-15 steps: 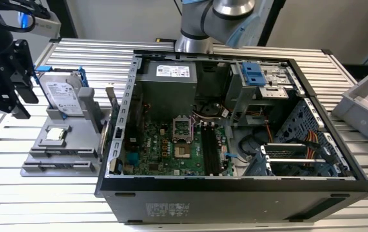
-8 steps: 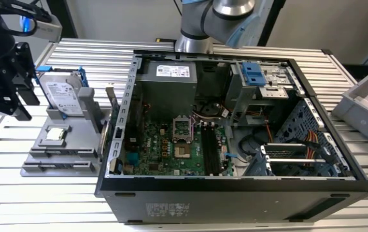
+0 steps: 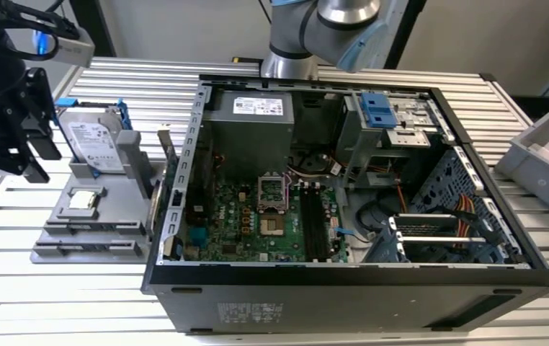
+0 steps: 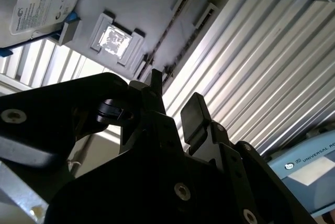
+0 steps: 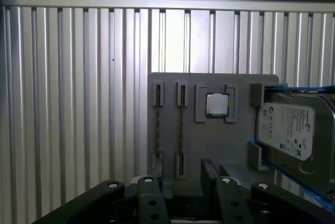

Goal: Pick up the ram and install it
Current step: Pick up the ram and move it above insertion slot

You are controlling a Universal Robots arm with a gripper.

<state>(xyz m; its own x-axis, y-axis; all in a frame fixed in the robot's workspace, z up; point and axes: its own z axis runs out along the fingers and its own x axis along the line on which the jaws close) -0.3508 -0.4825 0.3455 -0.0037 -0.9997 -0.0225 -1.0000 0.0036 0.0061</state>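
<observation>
Black and empty, the gripper (image 5: 182,170) hangs with its fingers spread; we see nothing between them. Just beyond them in the first wrist view, the ram (image 5: 181,130) stands on edge in a slot of the grey holder (image 5: 209,145), with a second like stick (image 5: 157,124) in the neighbouring slot. Past these we find a square silver chip (image 5: 216,104) and a blue-framed hard drive (image 5: 293,130) with a white printed label. Toward the exterior view's left, the holder rests on the ribbed metal table (image 3: 82,295), just beside the open computer case (image 3: 351,288).
</observation>
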